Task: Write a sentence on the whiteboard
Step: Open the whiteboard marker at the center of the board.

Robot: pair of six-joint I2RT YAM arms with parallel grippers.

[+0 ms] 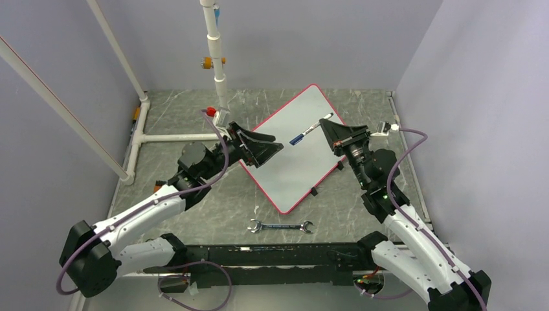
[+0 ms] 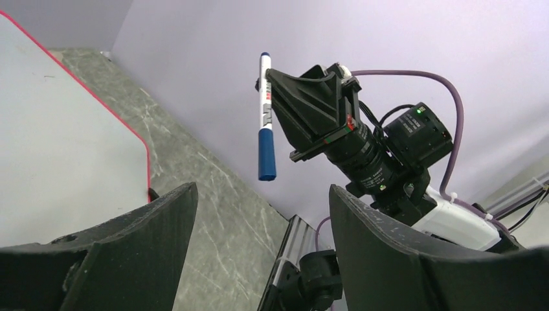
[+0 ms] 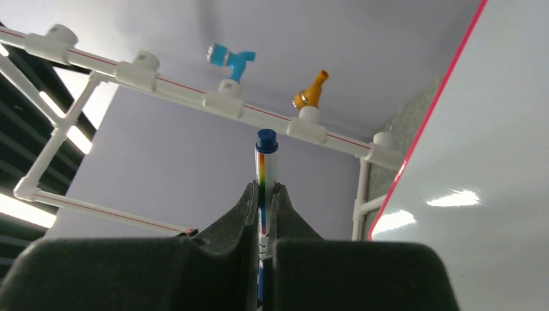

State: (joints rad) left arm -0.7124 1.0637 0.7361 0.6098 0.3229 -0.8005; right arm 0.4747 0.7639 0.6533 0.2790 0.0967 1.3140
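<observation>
slippage is our worry: our right gripper (image 1: 328,126) pinches the capped marker (image 1: 312,129) over the blank whiteboard (image 1: 291,178) at table centre; our left gripper (image 1: 277,148), spread, sits at 8 o'clock of the cap (image 1: 296,138); an off-axis pull could twist the marker loose

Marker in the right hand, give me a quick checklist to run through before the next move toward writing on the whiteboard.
1. The right hand clamped on the blue-capped white marker: ok, jaws shut on its barrel.
2. The blue cap removed: not ok, it is on.
3. The left hand ready to take the cap: ok, jaws apart, empty.
4. Cap lined up with the left hand: cannot tell; in the left wrist view it hangs above the gap, not between the fingers.
5. The red-rimmed white rectangular whiteboard free for writing: ok, no writing seen.
6. The silver metal wrench off the board: ok, apart, nearer the arm bases.
</observation>
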